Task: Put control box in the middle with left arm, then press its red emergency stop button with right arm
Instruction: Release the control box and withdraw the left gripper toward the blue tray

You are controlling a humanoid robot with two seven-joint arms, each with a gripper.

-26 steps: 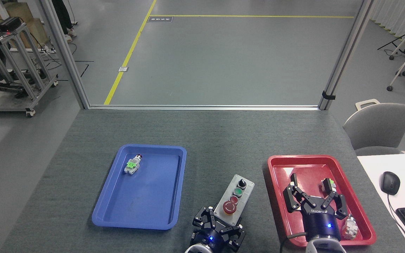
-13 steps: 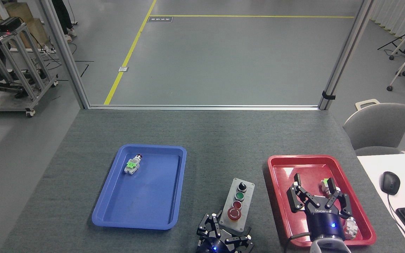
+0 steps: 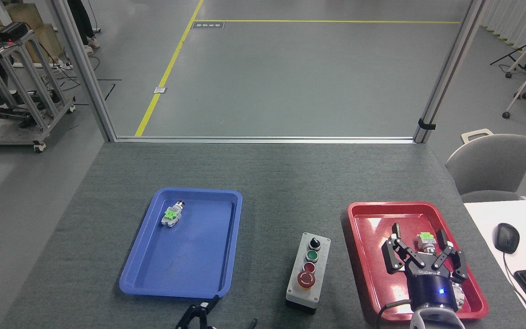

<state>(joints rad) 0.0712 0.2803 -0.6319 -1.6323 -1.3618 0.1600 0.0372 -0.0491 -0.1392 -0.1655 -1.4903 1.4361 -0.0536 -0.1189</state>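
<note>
A: Where is the control box (image 3: 307, 273) seen?

B: It is set on the grey tabletop (image 3: 272, 183), between the blue tray (image 3: 185, 242) and the red tray (image 3: 363, 237), touching neither. It lies flat, with the black knob at the far end and the big red button (image 3: 305, 279) at the near end. Nothing is gripping it.

A: And the right gripper (image 3: 423, 249)?

B: It is held over the red tray, fingers spread wide, nothing clasped. A small part with a green tag (image 3: 425, 240) is seen between its fingers.

A: The left gripper (image 3: 206, 315)?

B: Only dark fingertips are visible at the bottom edge, near the blue tray's corner and apart from the box. They are spread open.

A: Anything else?

B: A small green-tagged part (image 3: 172, 213) lies in the blue tray's far left corner.
</note>
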